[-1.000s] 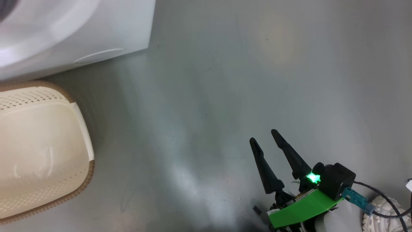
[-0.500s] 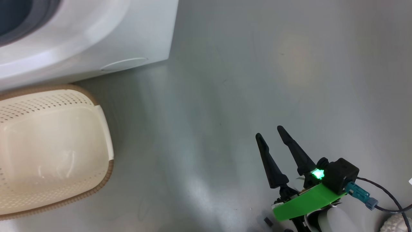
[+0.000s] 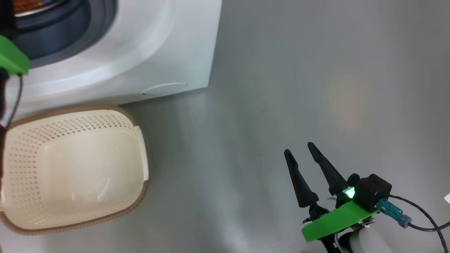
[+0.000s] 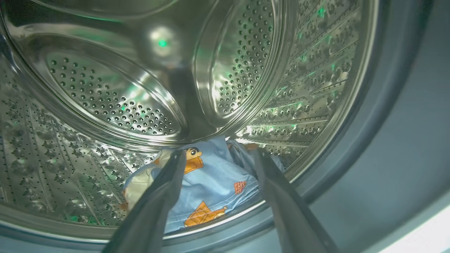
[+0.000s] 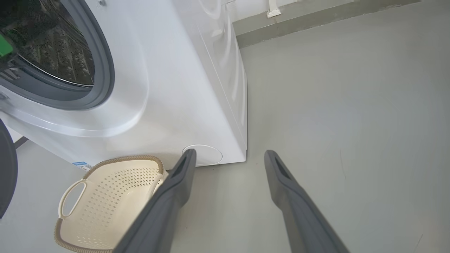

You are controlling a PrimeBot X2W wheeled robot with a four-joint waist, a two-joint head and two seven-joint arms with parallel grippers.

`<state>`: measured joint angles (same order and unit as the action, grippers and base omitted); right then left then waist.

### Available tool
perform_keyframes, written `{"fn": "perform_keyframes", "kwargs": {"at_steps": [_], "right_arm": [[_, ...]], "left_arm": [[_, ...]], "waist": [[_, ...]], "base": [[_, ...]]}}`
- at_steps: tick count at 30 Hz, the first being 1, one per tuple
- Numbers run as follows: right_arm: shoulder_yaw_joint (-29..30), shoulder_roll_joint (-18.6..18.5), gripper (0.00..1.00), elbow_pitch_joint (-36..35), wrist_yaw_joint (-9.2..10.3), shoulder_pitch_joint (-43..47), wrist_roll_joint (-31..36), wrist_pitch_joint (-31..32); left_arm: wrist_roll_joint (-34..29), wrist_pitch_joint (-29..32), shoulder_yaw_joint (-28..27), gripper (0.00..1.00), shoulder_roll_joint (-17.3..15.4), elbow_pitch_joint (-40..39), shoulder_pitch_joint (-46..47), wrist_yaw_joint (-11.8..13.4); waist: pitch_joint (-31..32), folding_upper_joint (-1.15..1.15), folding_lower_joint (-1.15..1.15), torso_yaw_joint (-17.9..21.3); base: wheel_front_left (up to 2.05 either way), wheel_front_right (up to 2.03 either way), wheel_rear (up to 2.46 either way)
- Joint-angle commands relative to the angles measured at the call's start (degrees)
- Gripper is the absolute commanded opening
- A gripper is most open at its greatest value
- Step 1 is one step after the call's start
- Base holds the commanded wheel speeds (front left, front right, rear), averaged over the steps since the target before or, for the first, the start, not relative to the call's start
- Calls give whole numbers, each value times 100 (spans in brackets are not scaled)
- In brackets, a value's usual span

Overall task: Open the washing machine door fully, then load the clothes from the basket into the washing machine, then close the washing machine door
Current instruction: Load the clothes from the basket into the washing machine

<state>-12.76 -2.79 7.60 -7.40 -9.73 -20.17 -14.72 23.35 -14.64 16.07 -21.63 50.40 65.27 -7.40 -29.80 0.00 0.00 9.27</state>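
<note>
The washing machine [image 3: 140,52] stands at the upper left with its opening uncovered. In the left wrist view my left gripper [image 4: 218,159] is open inside the steel drum [image 4: 105,88]. The clothes [image 4: 214,182], blue with orange prints, lie on the drum floor just beyond its fingertips. The cream basket [image 3: 70,126] sits on the floor in front of the machine with nothing in it. My right gripper [image 3: 299,148] hovers open over bare floor, far right of the basket. The washing machine door [image 5: 5,168] shows as a dark curved edge at the far left.
Grey floor [image 3: 281,70] spreads wide to the right of the machine. A round white flap [image 5: 207,156] sits low on the machine's front, beside the basket [image 5: 116,189]. My left arm's green part [image 3: 12,58] sits at the grey gasket [image 5: 102,70]. A wall base [image 5: 316,21] runs behind.
The head camera has swung, so machine and basket slid right and down in the picture. More of the opening and my left arm's green part now show. My right gripper barely moved.
</note>
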Motion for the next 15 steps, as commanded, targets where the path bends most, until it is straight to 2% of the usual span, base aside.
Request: {"fn": "perform_keyframes", "kwargs": {"at_steps": [1,15], "right_arm": [[-109,-9,100,-49,-9,-13,83,-28],[42,-9,100,153,-9,265,187,-28]], "left_arm": [[28,-34,-153,100,-203,-252,-184,-8],[-2,-35,-555,100,64,-1338,-1597,122]], "waist": [[311,0,0,-188],[1225,0,0,-461]], "base": [[0,0,0],[0,0,0]]}}
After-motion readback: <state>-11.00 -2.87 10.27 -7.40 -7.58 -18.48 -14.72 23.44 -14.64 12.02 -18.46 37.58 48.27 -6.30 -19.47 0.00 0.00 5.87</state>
